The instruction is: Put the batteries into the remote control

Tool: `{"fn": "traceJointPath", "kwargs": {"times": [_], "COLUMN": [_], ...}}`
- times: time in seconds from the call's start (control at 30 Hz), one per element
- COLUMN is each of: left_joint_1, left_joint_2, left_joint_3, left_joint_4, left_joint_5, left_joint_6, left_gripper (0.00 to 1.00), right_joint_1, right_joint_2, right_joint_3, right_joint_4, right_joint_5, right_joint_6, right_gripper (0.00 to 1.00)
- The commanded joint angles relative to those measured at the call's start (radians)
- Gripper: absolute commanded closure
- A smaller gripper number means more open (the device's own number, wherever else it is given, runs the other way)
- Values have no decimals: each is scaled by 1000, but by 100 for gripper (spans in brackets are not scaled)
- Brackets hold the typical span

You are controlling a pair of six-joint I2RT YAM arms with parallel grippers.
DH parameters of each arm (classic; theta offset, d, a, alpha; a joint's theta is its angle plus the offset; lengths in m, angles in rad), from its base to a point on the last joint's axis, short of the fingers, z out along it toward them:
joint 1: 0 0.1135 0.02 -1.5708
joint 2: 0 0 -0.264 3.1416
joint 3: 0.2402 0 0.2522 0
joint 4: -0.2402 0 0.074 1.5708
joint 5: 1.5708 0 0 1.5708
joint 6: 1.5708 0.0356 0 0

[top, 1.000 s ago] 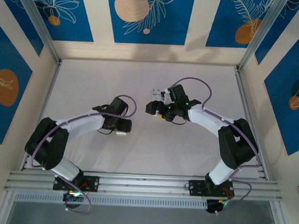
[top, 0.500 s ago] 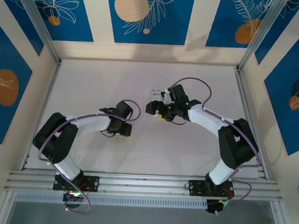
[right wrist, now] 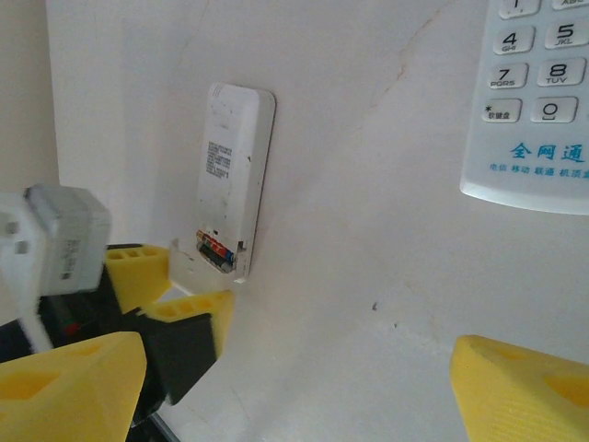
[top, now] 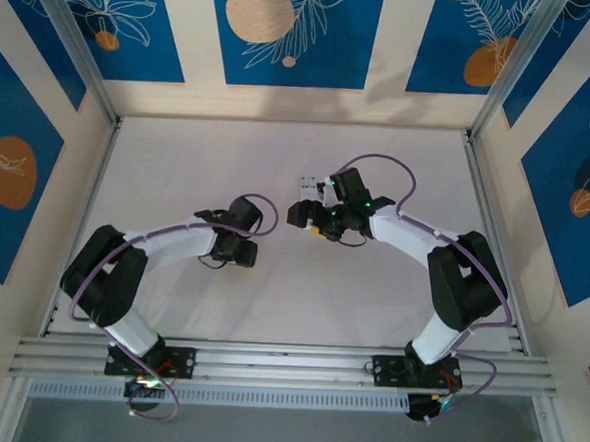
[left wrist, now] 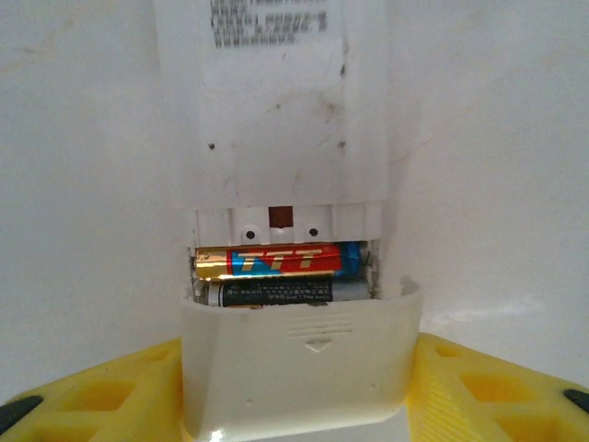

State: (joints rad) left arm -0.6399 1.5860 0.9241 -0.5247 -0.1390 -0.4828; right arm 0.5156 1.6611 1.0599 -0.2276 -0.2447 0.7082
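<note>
The white remote control [left wrist: 271, 101] lies back-up with its battery bay uncovered. Two batteries sit side by side in the bay: a red, gold and blue one [left wrist: 281, 261] and a black one [left wrist: 276, 291]. My left gripper [left wrist: 299, 391] is shut on the white battery cover [left wrist: 299, 359], which sits at the bay's near edge and overlaps the black battery. In the right wrist view the same remote [right wrist: 235, 175] and cover [right wrist: 187, 267] lie ahead and to the left. My right gripper [right wrist: 304, 387] hangs open over bare table, and in the top view [top: 297, 213] it faces the left gripper [top: 245, 250].
A second white remote [right wrist: 534, 110] lies keypad-up at the upper right of the right wrist view; its end shows in the top view [top: 306, 185] beside the right wrist. The aluminium frame rails [top: 286, 364] border the white table [top: 178, 164].
The left gripper's jaws have narrowed onto the battery cover and the left arm has edged back and down. The right arm has stayed still.
</note>
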Motion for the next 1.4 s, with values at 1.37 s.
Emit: {"fn": "traceJointPath", "kwargs": {"times": [1.37], "left_joint_1": [101], "left_joint_2": [19], "left_joint_3": [-25], "left_joint_4": [40], "left_joint_5": [38], "left_joint_6": [11], "left_gripper": [36], "right_joint_1": [3], "right_joint_2": [9], "right_joint_3": [26], "right_joint_4": [-26], "right_joint_5": [-34], "right_joint_6": [8], "right_gripper": [14]}}
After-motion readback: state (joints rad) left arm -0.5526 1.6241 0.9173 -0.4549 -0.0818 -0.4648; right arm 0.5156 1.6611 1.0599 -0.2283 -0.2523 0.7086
